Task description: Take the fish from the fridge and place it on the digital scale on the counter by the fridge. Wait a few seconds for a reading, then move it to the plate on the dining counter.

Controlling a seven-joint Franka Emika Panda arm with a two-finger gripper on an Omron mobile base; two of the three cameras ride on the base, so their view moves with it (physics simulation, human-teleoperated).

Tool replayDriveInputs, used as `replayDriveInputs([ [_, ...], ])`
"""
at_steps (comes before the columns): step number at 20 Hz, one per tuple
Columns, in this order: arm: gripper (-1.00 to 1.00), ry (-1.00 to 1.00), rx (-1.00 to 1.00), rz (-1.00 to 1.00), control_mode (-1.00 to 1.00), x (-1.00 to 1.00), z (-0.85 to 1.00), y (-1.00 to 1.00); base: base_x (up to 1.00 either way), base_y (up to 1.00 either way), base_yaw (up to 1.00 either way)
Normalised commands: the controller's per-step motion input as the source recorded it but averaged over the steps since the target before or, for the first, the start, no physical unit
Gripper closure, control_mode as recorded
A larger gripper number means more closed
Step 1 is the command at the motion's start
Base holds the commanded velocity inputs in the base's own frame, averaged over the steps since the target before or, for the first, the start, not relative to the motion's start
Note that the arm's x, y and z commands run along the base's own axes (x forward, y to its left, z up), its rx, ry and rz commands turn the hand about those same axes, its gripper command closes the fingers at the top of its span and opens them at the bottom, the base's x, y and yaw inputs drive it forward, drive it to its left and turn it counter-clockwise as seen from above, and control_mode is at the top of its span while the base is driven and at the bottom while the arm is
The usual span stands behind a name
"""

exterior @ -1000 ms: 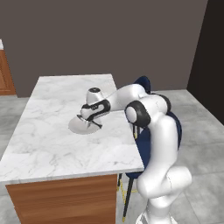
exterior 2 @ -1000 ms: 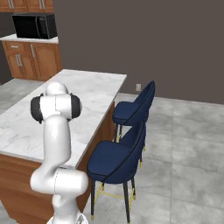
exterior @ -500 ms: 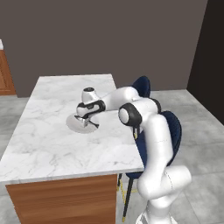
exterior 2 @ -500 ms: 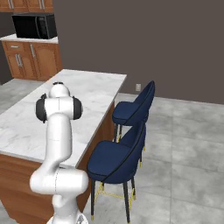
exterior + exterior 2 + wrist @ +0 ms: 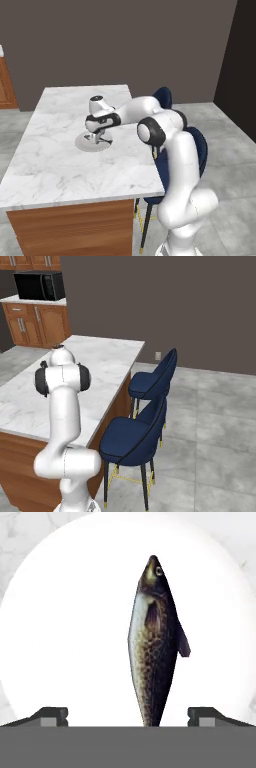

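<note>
In the hand view the fish (image 5: 154,647) lies on the plate (image 5: 60,637), in the middle of the frame, head to the top and tail at the bottom edge. The two fingertips (image 5: 50,714) stand far apart at lower left and lower right, with clear gaps to the fish; the gripper (image 5: 128,717) is wide open and holds nothing.

In the left base view the arm reaches from lower right toward the frame's centre-left, with the gripper (image 5: 98,139) pointing down over the plate (image 5: 86,145) on the counter (image 5: 60,175). The fish there is probably hidden under the hand.

The right base view shows two blue stools (image 5: 145,421) and a microwave (image 5: 39,286) at upper left.
</note>
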Motion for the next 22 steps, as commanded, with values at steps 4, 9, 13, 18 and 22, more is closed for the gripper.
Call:
replayDriveInputs([
  [4, -1.0, -0.21, -0.02, 0.0, -1.0, -0.74, 0.38, -0.29, 0.0, 0.0, 0.0],
  [9, -1.0, -0.26, 0.0, 0.0, -1.0, -1.0, 0.51, -0.53, 0.0, 0.0, 0.0],
  [13, -1.0, -0.28, 0.0, 0.0, -1.0, -1.0, 0.69, -0.7, 0.0, 0.0, 0.0],
  [18, -1.0, -0.27, 0.0, 0.0, -1.0, -1.0, 0.92, -0.81, 0.0, 0.0, 0.0],
  [22, -1.0, -0.19, 0.02, 0.0, -1.0, -1.0, 0.99, -0.81, 0.0, 0.0, 0.0],
])
